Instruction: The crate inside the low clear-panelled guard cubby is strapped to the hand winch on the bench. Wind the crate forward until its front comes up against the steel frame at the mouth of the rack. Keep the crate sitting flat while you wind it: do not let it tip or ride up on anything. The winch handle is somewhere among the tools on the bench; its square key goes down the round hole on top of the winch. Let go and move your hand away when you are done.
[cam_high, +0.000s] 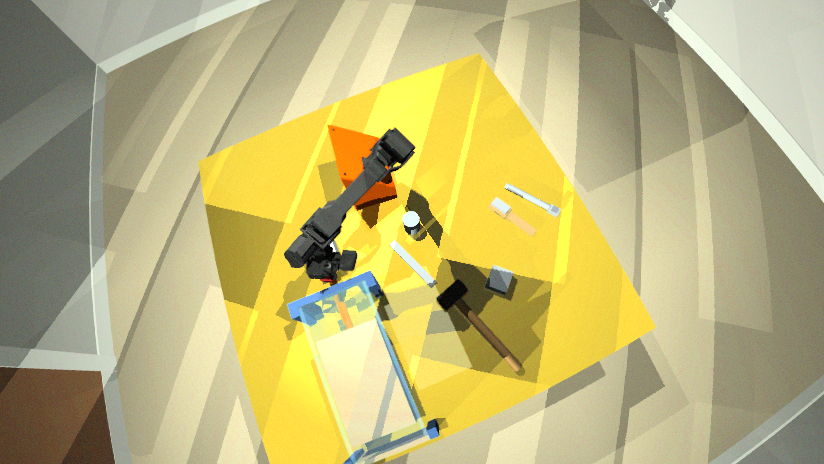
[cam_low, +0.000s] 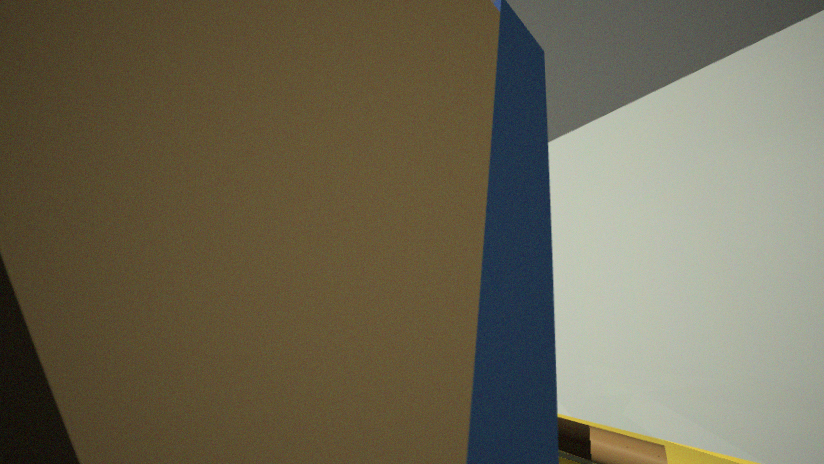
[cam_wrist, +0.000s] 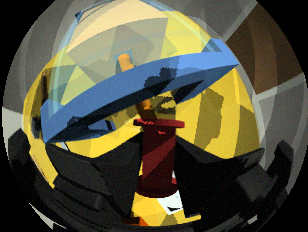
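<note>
My gripper is shut on the dark red winch handle, which stands upright between the fingers just in front of the cubby mouth. The winch under it is almost hidden; only a pale corner shows. The blue steel frame crosses the mouth of the clear-panelled cubby. An orange strap runs from the frame back to the tan crate, which sits inside behind the frame. The exterior view shows mainly the crate face and a blue post.
On the yellow bench to the right lie a white bar, a hammer, a grey block, a small cylinder, a wood-handled tool and a white tool. An orange wedge stands at the arm's base.
</note>
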